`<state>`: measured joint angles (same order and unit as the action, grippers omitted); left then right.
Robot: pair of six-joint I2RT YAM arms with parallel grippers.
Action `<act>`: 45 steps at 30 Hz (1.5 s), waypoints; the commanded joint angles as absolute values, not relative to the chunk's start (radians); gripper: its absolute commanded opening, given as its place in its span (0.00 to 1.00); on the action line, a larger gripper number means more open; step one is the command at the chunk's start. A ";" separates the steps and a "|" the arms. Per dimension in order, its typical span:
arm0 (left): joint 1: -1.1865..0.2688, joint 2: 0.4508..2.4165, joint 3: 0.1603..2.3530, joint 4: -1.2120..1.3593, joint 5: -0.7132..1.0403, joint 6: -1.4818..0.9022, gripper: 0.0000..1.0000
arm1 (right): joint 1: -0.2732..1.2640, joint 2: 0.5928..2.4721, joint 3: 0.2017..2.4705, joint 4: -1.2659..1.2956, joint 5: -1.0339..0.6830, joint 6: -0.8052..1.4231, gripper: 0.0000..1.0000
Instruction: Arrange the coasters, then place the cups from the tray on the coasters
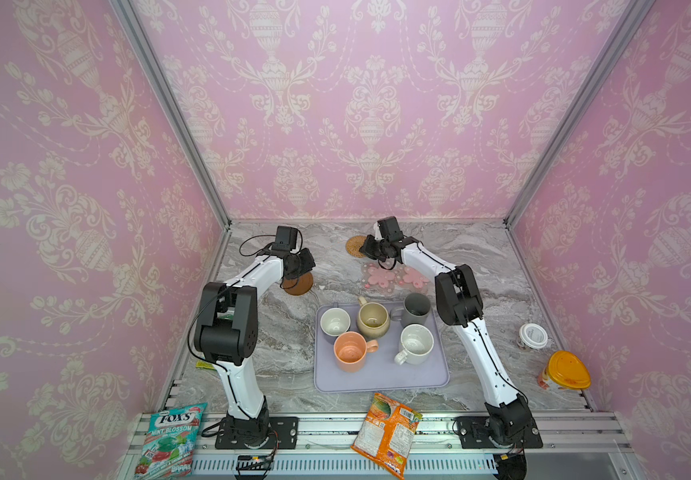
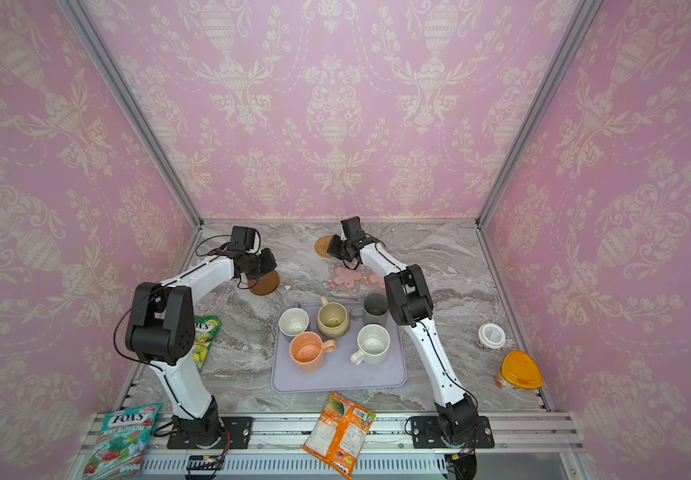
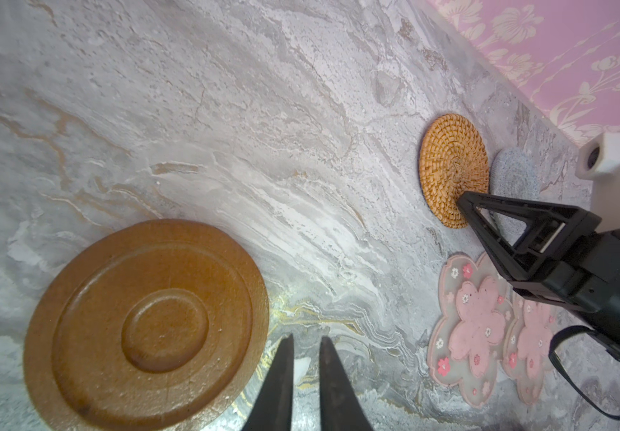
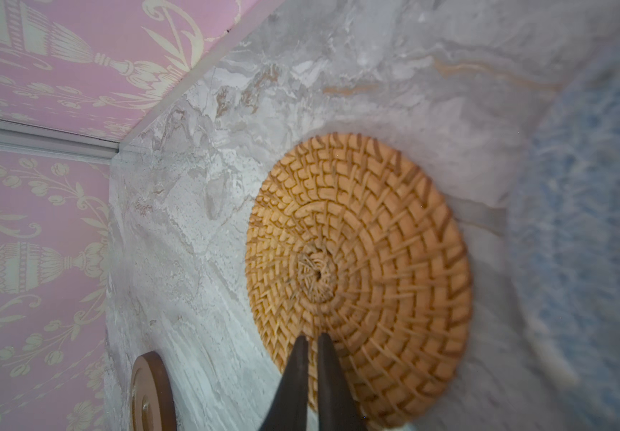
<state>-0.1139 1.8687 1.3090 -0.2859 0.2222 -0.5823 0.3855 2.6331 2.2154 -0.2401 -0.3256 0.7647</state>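
Observation:
The woven rattan coaster point(image 1: 354, 246) point(image 4: 357, 268) lies at the back of the marble table. My right gripper point(image 4: 312, 337) point(image 3: 463, 197) is shut, its tips resting on this coaster near its edge. A blue-grey lacy coaster point(image 3: 515, 175) lies just beyond it. Two pink-flower coasters point(image 1: 379, 276) point(image 1: 414, 277) overlap in front. My left gripper point(image 3: 306, 339) is slightly open and empty, beside the brown wooden coaster point(image 1: 300, 286) point(image 3: 144, 324). On the lavender tray point(image 1: 377, 380) stand the lavender point(image 1: 334, 324), beige-olive point(image 1: 372, 319), dark grey point(image 1: 416, 309), white point(image 1: 415, 344) and peach point(image 1: 350, 352) cups.
A white-lidded paper cup point(image 1: 532, 336) and an orange-lidded container point(image 1: 566, 370) stand at the right wall. An orange snack bag point(image 1: 385, 436) and a Fox's sweets bag point(image 1: 169, 440) lie on the front rail. A green-yellow bag point(image 2: 204, 336) lies behind my left arm.

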 commanded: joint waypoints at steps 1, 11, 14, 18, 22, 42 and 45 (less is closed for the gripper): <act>-0.108 1.885 1.302 -0.278 0.222 -0.606 0.17 | 0.357 2.588 2.137 -0.272 -0.292 0.771 0.10; -0.114 1.883 1.289 -0.275 0.221 -0.617 0.17 | 0.298 2.536 2.069 -0.275 -0.273 0.747 0.10; -0.115 1.885 1.291 -0.275 0.221 -0.619 0.17 | 0.281 2.522 2.054 -0.275 -0.263 0.736 0.10; -0.118 1.892 1.295 -0.276 0.219 -0.620 0.17 | 0.262 2.520 2.058 -0.288 -0.267 0.727 0.09; -0.121 1.897 1.297 -0.275 0.217 -0.621 0.17 | 0.262 2.528 2.078 -0.307 -0.258 0.713 0.09; -0.125 1.901 1.298 -0.306 0.193 -0.595 0.17 | 0.341 2.632 2.242 -0.369 -0.295 0.745 0.09; -0.126 1.904 1.297 -0.310 0.192 -0.588 0.17 | 0.344 2.663 2.293 -0.383 -0.296 0.764 0.10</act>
<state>-0.1204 1.9022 1.3025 -0.2794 0.2211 -0.6033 0.3481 2.6179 2.2417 -0.3428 -0.3035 0.7422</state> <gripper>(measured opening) 0.175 0.095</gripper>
